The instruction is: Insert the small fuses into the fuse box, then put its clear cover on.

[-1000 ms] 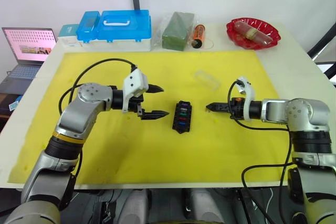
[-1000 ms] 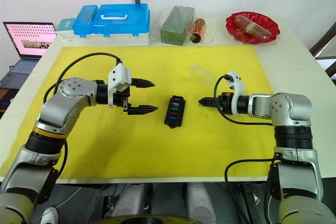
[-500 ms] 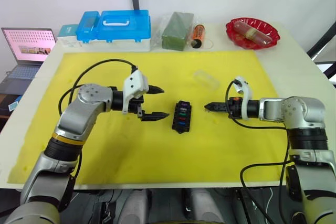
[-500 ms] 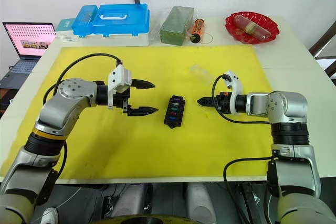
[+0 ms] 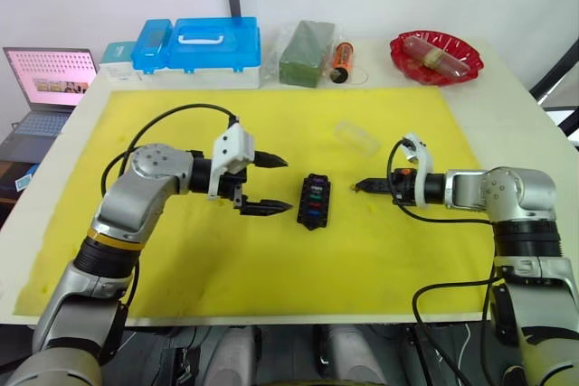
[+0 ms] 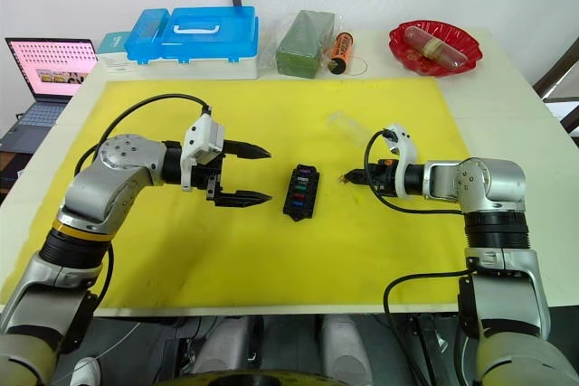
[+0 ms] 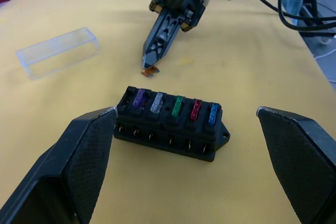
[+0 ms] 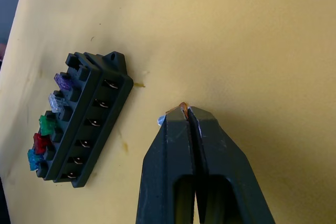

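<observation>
- Your fuse box (image 5: pixel 314 202) lies on the yellow mat (image 5: pixel 271 259) of the counter (image 5: pixel 507 88), between the two end effectors. Its single row holds five fuses — purple (image 7: pixel 139 99), grey (image 7: pixel 157 102), green (image 7: pixel 178 105), red (image 7: pixel 195 109) and blue (image 7: pixel 212 114). The end slot next to the purple fuse is empty.
- Beyond the fuse box, at the back of the counter, you have two blue-lidded storage boxes (image 5: pixel 199 44), a green block in a clear bag (image 5: pixel 306 53), an orange cylinder (image 5: pixel 341 61) and a red dish (image 5: pixel 436 56) with a wrapped item in it.
- Your right end effector (image 8: pixel 184 113) has its fingers pressed together on the sixth fuse, the orange fuse (image 7: pixel 150 71), pinched at the very tips. It is just beside the fuse box on the right, tips low over the mat; whether the fuse touches the mat you cannot tell.
- Your left end effector (image 5: pixel 269 184) sits just left of the fuse box with its fingers (image 7: pixel 86 156) spread wide apart, holding nothing and touching nothing.
- The clear cover (image 7: pixel 58 52) — one piece — lies on the mat beyond and to the right of the fuse box, apart from it.
- Count: six fuses, one fuse box, one cover.
</observation>
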You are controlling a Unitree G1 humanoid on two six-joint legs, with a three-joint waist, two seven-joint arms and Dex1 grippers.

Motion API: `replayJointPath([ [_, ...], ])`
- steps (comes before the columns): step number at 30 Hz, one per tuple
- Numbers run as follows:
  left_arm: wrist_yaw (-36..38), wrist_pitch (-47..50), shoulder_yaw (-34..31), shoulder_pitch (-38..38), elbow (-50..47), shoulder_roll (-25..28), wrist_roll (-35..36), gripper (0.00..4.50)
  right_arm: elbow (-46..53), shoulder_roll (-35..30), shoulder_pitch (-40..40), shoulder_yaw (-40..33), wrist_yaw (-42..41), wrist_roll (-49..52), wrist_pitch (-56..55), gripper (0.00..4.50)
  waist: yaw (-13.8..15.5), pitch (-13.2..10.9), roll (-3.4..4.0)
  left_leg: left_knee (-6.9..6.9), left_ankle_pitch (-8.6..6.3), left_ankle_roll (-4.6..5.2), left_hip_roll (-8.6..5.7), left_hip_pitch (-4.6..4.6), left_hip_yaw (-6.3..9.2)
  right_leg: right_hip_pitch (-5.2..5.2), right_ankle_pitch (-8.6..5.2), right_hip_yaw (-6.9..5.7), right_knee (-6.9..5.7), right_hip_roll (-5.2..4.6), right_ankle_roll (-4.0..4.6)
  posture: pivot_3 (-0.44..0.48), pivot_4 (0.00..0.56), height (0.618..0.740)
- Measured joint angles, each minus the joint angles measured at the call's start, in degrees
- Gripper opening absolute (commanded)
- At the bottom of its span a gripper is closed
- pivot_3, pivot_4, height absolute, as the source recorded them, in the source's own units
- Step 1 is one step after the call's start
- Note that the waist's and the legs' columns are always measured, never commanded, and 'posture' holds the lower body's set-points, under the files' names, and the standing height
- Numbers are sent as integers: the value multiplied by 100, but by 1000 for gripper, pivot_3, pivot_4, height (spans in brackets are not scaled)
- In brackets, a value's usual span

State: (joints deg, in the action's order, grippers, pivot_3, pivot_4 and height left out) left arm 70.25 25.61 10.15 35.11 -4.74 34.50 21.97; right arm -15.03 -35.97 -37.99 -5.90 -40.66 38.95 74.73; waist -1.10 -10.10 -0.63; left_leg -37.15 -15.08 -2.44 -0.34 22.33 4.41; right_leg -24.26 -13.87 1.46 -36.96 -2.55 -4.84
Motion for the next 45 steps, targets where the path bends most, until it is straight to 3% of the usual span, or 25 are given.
replayJointPath([
  [6,4,-22,2,90,13,0,-10,4500,0,76,7,-116,71,1,46,38,-5,0,0,0,0,0,0,0,0,0,0,0,0,0,0,0,150,740],
  [9,-11,-29,4,90,13,0,-20,4500,2,127,38,-303,190,14,97,678,1,0,0,0,0,0,0,0,0,0,0,0,0,0,0,0,150,740],
  [12,-40,-31,4,90,14,0,-25,4500,50,142,49,-513,319,76,277,1655,7,0,0,0,0,0,0,0,0,0,0,0,0,-1,0,0,150,740],
  [26,-60,-142,29,88,79,-65,-79,4500,533,476,340,-1264,776,347,1081,1655,0,0,0,0,0,0,0,0,0,0,0,0,-1,0,0,0,150,740],
  [45,-107,-143,28,88,88,-76,-143,4500,422,713,232,-1238,841,301,1036,1655,-8,0,0,1,0,0,0,0,0,0,0,0,-1,1,0,0,150,740],
])
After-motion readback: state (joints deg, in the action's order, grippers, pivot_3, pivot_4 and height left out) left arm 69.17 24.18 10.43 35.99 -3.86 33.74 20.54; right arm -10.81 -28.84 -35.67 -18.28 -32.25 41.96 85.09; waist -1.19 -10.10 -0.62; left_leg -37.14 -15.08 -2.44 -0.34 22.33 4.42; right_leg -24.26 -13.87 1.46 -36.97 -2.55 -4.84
